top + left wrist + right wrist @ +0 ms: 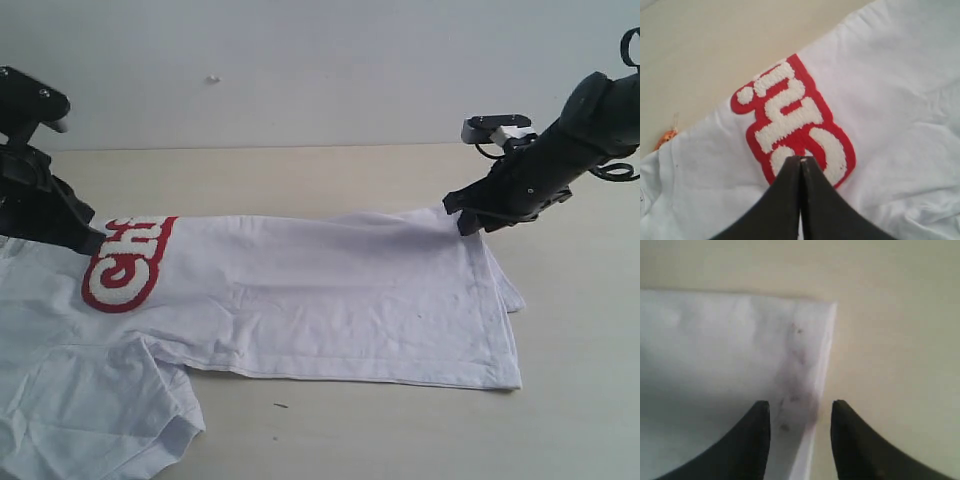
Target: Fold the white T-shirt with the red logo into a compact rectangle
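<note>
The white T-shirt (330, 300) lies on the table, folded lengthwise, with its hem toward the right. The red logo (125, 265) sits at the fold on the left, only partly showing. My left gripper (95, 240) is above that fold edge. In the left wrist view its jaws are together right over the red logo (790, 120). My right gripper (468, 222) is at the shirt's far hem corner. It stands open (800, 410), and the shirt's edge (810, 390) lies between its fingers.
A sleeve (100, 420) spreads out at the front left. The orange neck tag (665, 137) shows at the shirt's edge. Bare beige table (560, 400) surrounds the shirt to the right and behind, with a pale wall (300, 60) at the back.
</note>
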`<state>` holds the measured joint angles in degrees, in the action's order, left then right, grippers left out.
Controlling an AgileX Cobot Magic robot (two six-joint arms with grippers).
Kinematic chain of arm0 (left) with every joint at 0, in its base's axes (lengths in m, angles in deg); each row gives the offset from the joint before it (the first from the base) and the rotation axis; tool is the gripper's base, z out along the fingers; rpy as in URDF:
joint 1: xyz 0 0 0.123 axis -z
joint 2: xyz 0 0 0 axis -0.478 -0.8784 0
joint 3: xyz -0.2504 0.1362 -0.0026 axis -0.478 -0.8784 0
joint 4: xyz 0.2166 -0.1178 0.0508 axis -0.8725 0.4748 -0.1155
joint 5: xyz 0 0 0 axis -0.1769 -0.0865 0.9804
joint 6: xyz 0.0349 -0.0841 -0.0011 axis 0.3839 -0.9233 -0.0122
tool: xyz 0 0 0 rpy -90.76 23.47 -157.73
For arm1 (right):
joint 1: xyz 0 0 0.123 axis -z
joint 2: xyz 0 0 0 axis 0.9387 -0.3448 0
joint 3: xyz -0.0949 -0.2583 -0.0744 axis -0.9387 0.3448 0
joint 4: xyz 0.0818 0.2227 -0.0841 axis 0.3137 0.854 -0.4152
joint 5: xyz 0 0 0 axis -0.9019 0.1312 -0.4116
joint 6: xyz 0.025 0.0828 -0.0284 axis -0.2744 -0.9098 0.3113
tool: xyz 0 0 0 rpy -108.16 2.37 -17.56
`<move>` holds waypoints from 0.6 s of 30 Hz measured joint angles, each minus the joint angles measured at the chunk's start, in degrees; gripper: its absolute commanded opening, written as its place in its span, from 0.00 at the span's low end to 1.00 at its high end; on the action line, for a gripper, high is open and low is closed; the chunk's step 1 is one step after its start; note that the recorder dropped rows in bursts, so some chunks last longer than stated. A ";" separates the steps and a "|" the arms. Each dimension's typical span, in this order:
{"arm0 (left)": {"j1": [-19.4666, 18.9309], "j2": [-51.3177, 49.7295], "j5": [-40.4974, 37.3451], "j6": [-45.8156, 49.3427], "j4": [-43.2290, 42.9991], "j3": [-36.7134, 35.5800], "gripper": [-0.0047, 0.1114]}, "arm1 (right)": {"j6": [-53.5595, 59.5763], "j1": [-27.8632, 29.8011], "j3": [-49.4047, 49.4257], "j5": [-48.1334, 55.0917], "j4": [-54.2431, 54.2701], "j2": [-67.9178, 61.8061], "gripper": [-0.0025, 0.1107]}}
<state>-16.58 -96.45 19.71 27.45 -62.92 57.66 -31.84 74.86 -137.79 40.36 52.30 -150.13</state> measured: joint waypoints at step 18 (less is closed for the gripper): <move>0.00 -6.71 0.92 1.99 0.00 4.71 0.04 | 4.21 0.25 -5.99 6.17 0.48 -4.22 0.20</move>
<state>-16.58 -103.17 20.63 29.44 -62.92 62.37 -27.63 75.11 -143.78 46.53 52.78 -154.35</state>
